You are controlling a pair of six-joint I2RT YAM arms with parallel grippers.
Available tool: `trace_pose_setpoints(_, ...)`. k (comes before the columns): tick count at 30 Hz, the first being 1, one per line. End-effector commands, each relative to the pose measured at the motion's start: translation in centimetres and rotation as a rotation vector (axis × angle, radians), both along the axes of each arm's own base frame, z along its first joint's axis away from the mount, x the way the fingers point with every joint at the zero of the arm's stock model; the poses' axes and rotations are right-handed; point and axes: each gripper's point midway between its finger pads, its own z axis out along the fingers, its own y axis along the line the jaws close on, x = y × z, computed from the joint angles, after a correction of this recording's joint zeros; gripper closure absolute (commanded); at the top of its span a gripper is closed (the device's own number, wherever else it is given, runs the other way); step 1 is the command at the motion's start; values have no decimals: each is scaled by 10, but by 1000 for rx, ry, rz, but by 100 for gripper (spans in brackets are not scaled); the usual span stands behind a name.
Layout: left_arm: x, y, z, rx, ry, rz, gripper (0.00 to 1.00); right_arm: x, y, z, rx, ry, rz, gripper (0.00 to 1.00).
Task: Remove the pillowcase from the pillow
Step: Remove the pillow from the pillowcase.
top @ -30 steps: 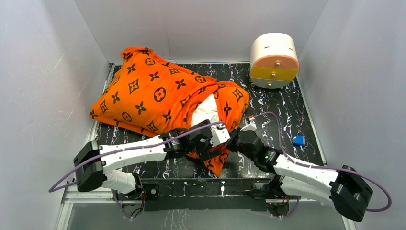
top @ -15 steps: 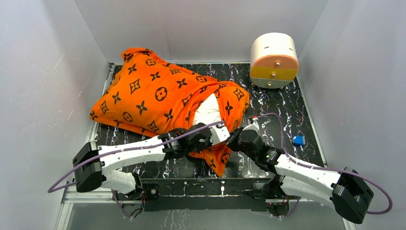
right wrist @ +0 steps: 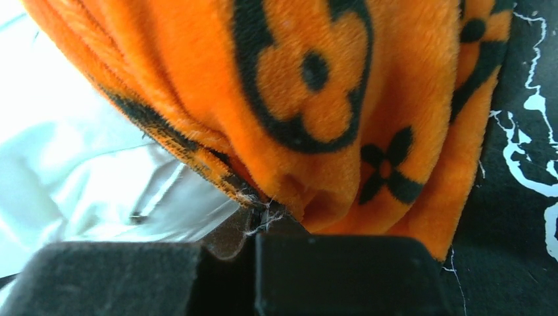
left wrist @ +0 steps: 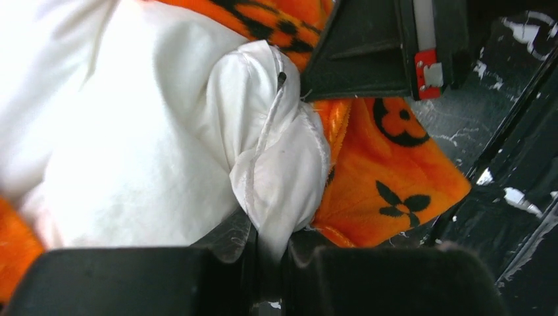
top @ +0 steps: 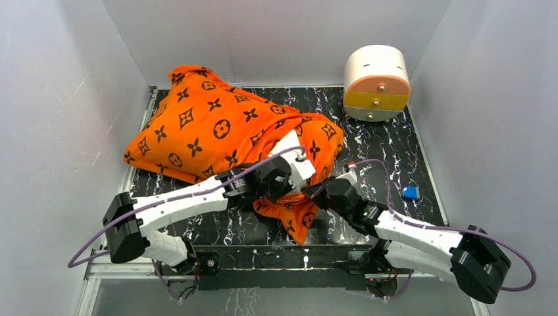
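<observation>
Overhead, the orange pillowcase [top: 204, 128] sprawls over the left and middle of the black marbled desk [top: 388, 151]. Its mouth is turned toward the near right, where a patch of the white pillow [top: 288, 141] shows through. Both arms reach in to that mouth, and the left end effector [top: 299, 178] sits just beside the right end effector [top: 314, 192]. From above their fingertips are lost among the folds, so this view does not tell which cloth each one has. Only this view takes in the round drawer box [top: 377, 82] at the far right corner and a small blue object [top: 410, 193] near the right edge, both well apart from the fabric.

Close up, the left wrist camera settles it for that arm. The left end effector is clenched on a stitched corner of the pillow, with white cloth bunched between the two dark fingers and the orange hem lying behind it. The other arm's black housing fills that view's upper right.

The right wrist camera shows what the others hide. The right end effector is clamped on the frayed edge of the pillowcase, plush orange draping over the fingers, with white fabric to the left and bare desk to the right.
</observation>
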Motion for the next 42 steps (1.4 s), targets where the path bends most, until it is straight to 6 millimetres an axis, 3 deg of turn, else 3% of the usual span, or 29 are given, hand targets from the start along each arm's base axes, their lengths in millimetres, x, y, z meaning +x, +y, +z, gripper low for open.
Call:
trace_pose_setpoints(1,19,-9,148,-380,-134,79,100,-18,-57,-71,-267,173,-116,100)
trace_pose_setpoints(4,17,7,185,-441,-161,112,100,-3,-63,-66,-313,150,-154,100)
trace_pose_setpoints(8,7,42,207,-491,-167,194,100,12,-77,-66,-369,161,-217,100)
trace_pose_setpoints(12,-6,88,217,-577,-175,305,100,28,-80,-56,-449,123,-143,95)
trace_pose_setpoints(14,-7,113,219,-591,-204,376,100,28,-92,-53,-551,163,-165,96)
trace_pose_setpoints(16,-14,121,218,-620,-192,377,100,32,-90,-48,-573,155,-140,97)
trace_pose_setpoints(19,-26,106,203,-630,-119,294,100,31,-71,-40,-518,119,-44,98)
trace_pose_setpoints(22,-34,80,165,-565,4,238,100,26,-53,-20,-436,69,58,94)
trace_pose_setpoints(26,-39,50,111,-489,140,210,100,13,-34,26,-314,-50,188,73)
trace_pose_setpoints(28,-39,41,93,-485,174,207,99,6,-31,50,-260,-119,226,53)
trace_pose_setpoints(29,-39,37,88,-489,183,206,93,3,-32,61,-239,-147,230,40)
trace_pose_setpoints(31,-39,33,77,-488,195,203,82,-1,-36,81,-225,-204,238,29)
trace_pose_setpoints(32,-39,32,76,-484,196,200,68,-2,-40,88,-229,-222,229,29)
trace_pose_setpoints(33,-39,31,76,-480,195,195,47,-1,-46,92,-246,-228,210,28)
trace_pose_setpoints(34,-39,30,80,-477,192,186,35,0,-52,96,-266,-230,188,28)
trace_pose_setpoints(37,-38,30,100,-494,163,162,21,9,-60,103,-324,-249,149,28)
trace_pose_setpoints(40,-33,29,135,-555,116,158,2,17,-53,109,-343,-256,167,30)
trace_pose_setpoints(42,-32,24,155,-576,97,128,2,23,-43,114,-335,-273,191,33)
